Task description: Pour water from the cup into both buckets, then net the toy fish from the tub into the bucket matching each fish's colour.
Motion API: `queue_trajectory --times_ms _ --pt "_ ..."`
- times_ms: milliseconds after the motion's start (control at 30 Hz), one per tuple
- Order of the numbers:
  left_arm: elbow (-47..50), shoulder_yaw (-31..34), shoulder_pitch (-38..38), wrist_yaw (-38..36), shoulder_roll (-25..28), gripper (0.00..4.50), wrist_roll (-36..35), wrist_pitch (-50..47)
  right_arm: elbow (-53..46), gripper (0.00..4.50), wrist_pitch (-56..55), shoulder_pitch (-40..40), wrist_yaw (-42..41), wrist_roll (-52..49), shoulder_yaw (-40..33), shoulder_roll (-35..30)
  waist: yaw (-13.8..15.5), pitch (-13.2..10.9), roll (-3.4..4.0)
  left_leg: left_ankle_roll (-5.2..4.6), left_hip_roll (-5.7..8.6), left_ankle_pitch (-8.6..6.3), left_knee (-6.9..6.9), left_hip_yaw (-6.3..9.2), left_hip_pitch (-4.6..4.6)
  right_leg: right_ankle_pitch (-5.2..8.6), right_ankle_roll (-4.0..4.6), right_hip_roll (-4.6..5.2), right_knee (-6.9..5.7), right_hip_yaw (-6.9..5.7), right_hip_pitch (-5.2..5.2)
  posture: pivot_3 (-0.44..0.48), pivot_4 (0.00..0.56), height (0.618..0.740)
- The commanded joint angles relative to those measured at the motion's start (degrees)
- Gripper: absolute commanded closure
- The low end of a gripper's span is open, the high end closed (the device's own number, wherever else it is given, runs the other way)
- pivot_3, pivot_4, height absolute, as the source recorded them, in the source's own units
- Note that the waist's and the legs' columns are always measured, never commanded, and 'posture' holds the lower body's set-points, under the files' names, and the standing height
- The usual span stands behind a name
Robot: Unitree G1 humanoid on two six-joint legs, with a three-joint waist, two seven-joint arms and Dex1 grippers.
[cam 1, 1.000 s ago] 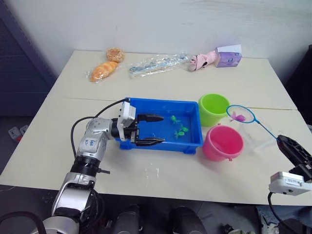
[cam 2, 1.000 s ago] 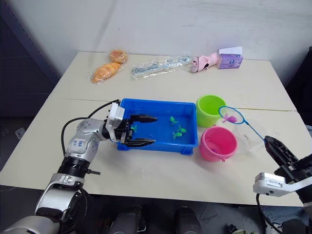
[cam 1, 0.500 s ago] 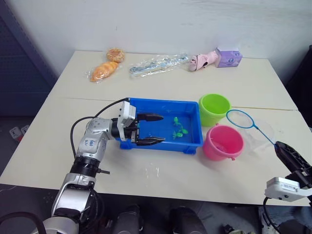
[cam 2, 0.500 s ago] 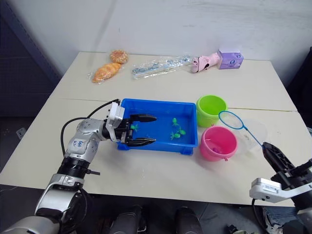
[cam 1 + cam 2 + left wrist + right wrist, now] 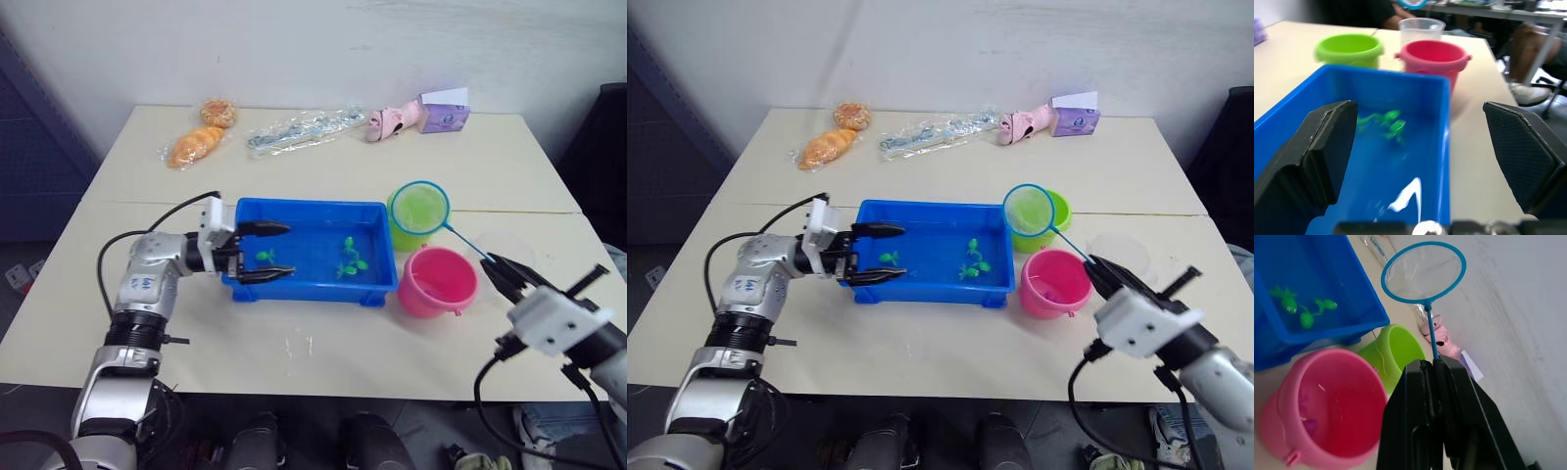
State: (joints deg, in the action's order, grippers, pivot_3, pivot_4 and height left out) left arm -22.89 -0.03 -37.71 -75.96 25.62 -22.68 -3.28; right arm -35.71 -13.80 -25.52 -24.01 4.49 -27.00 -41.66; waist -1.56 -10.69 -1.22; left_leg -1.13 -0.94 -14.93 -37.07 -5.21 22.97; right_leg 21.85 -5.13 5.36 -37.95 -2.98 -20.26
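- The right gripper (image 5: 498, 268) has its two black fingers pressed together on the thin stick of the net (image 5: 419, 209), and the hoop hangs empty in the air, its mesh bare.
- From that hand the stick runs up and to the robot's left, so the net's long axis points past the tub's back right corner; the hoop sits in front of the green bucket (image 5: 406, 232), with the pink bucket (image 5: 437, 282) lying between the hoop and the gripper.
- In the tub, green toy fish (image 5: 349, 260) float in a small cluster toward the bucket end, with one more (image 5: 263, 257) toward the far end, near the left arm.
- The fish lie further left than the hoop and lower, so I judge the coming move to be a sweep leftward and downward, over the tub's near rim.
- The left gripper (image 5: 268, 252) is spread wide at the tub's opposite end, one finger above the water, one by the front wall, gripping nothing.
- Pink pieces (image 5: 1308, 423) rest in the bottom of the pink bucket.
- The cup (image 5: 1421, 30) stands behind the pink bucket, clear of the net's path.
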Motion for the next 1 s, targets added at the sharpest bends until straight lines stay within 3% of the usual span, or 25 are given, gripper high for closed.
queue_trajectory --times_ms 33,267,500,700,1000 --pt "-2.0 5.0 2.5 0.1 6.4 0.07 0.0 1.7 -2.0 4.5 28.7 20.4 -11.6 -8.0 14.2 -9.8 -0.2 0.0 -0.03 -0.01 -0.02 -0.01 -0.02 -0.01 -0.03 0.0 0.0 0.0 0.03 0.0 0.03 0.0 0.15 0.74" --pt "1.3 5.2 5.3 1.0 6.9 0.07 -0.5 1.3 0.6 4.5 42.8 34.3 -19.1 -4.8 25.7 -16.8 0.9 0.0 -0.04 -0.25 0.09 -0.16 -0.08 0.08 0.21 -0.01 0.01 0.17 0.09 -0.08 -0.09 0.0 0.15 0.74" --pt "3.9 5.1 7.0 2.6 6.5 0.07 -0.6 0.7 4.6 4.5 41.5 44.8 -23.2 0.1 34.0 -18.4 0.9 0.0 -0.03 -0.26 0.11 -0.17 -0.08 0.03 0.26 -0.01 0.01 0.21 0.1 -0.07 -0.17 0.0 0.15 0.74" --pt "4.7 4.8 7.3 3.5 5.8 0.07 -0.6 0.4 10.0 4.5 36.7 49.7 -26.9 2.7 36.2 -19.5 0.8 0.0 -0.03 -0.26 0.11 -0.17 -0.1 0.01 0.26 -0.01 0.01 0.21 0.09 -0.08 -0.17 0.0 0.15 0.74" --pt "4.6 4.2 6.7 3.7 4.6 0.07 -0.6 0.5 16.3 4.5 31.4 54.8 -28.6 6.8 41.3 -15.3 0.3 0.0 -0.03 -0.25 0.11 -0.16 -0.12 0.0 0.26 -0.01 0.0 0.21 0.06 -0.1 -0.17 0.0 0.15 0.74"
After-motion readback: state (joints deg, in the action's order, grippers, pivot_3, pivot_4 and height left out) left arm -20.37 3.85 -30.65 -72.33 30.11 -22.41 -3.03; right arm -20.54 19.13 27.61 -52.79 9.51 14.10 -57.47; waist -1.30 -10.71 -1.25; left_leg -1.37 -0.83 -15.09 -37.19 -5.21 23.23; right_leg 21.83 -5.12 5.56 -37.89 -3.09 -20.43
